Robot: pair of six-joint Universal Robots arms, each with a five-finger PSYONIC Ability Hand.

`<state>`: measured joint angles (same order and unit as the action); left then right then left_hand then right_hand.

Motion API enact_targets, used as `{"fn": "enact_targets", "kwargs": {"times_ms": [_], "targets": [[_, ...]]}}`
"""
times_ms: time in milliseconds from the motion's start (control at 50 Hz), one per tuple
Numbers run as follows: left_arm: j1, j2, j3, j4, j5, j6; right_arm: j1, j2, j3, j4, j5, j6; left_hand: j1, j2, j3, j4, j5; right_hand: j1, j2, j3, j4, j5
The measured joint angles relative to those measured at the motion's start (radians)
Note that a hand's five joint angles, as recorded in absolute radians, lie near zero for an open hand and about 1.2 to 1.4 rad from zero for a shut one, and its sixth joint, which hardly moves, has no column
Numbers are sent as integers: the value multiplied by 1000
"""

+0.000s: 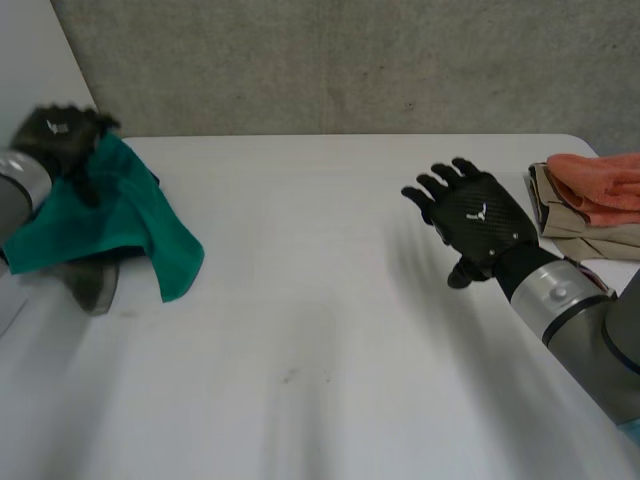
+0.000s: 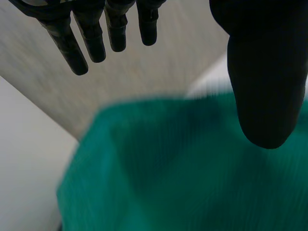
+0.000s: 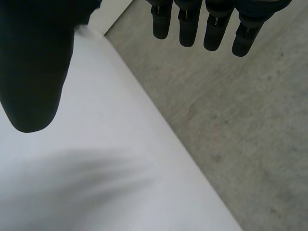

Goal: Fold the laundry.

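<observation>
1. Green cloth (image 1: 110, 215) at about nine o'clock over the white table (image 1: 320, 300), bunched beneath the open left hand (image 1: 60, 125), one pointed corner drooping toward five o'clock (contact with the tabletop not clear).
2. In the left wrist view, green cloth (image 2: 192, 168) spread under the palm of the left hand (image 2: 267, 72); fingers (image 2: 91, 43) straight and set well apart from the thumb, nothing pinched between them.
3. Right hand (image 1: 478, 215) at about three o'clock, well apart from the green cloth, back uppermost, fingers spread wide and holding nothing.
4. In its own wrist view, right hand (image 3: 33, 62) above bare table (image 3: 96, 168), fingers straight, thumb held off to one side.
5. At about two o'clock, by the table's edge just beyond the right hand: a folded beige cloth (image 1: 560, 215) with a folded orange cloth (image 1: 600, 185) lying on it.
</observation>
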<state>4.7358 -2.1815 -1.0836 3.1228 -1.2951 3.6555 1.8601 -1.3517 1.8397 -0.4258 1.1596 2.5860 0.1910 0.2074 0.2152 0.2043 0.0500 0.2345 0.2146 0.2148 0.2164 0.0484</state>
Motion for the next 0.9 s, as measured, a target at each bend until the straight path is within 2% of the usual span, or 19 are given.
{"fn": "enact_targets", "kwargs": {"times_ms": [60,80,100,120,160,180,220,240,380,460,560,640,720,840,860,900], "targets": [[16,-117,49,11,15,108,-6,5,20,8,10,-14,34,35,33,29,24,0,0,0,0,0],[19,-156,66,15,26,140,-9,6,29,9,12,-17,274,237,217,229,214,0,0,0,0,0],[20,-171,73,17,31,152,-9,6,32,10,13,-18,330,283,262,275,258,0,0,0,0,0],[20,-193,84,22,41,168,-11,7,39,10,14,-19,505,428,417,432,410,0,0,0,0,0],[17,-217,95,37,57,178,-13,8,51,10,16,-20,547,471,459,474,450,0,0,0,0,0],[15,-220,97,44,62,176,-14,8,54,10,16,-19,842,818,751,802,754,0,0,0,0,0],[3,-197,87,78,76,139,-15,8,67,10,16,-19,842,818,751,802,754,0,0,0,0,0],[-1,-180,81,90,79,120,-15,8,70,9,16,-18,902,973,920,987,858,0,0,0,0,0],[-80,121,-52,261,84,-235,-25,4,83,11,36,-12,902,976,961,992,876,0,0,0,0,0],[-140,266,-104,304,86,-403,-36,-6,79,20,59,-8,902,980,971,992,876,0,0,0,0,0],[-251,349,-135,292,88,-530,-53,-35,67,46,97,-3,902,984,974,994,876,0,0,0,0,0],[-395,312,-138,269,89,-563,-73,-61,58,65,128,3,902,985,975,996,876,0,0,0,0,0],[-517,199,-122,255,82,-563,-93,-71,54,72,153,25,902,985,975,997,876,0,0,0,0,0],[-626,-19,-85,238,64,-554,-125,-71,49,76,172,78,902,985,975,995,876,0,0,0,0,0],[-637,-46,-80,232,61,-553,-130,-70,48,77,173,86,870,936,941,960,852,0,0,0,0,0],[-655,-84,-72,220,57,-551,-136,-69,46,80,174,96,559,610,605,617,573,0,0,0,0,0]]}}
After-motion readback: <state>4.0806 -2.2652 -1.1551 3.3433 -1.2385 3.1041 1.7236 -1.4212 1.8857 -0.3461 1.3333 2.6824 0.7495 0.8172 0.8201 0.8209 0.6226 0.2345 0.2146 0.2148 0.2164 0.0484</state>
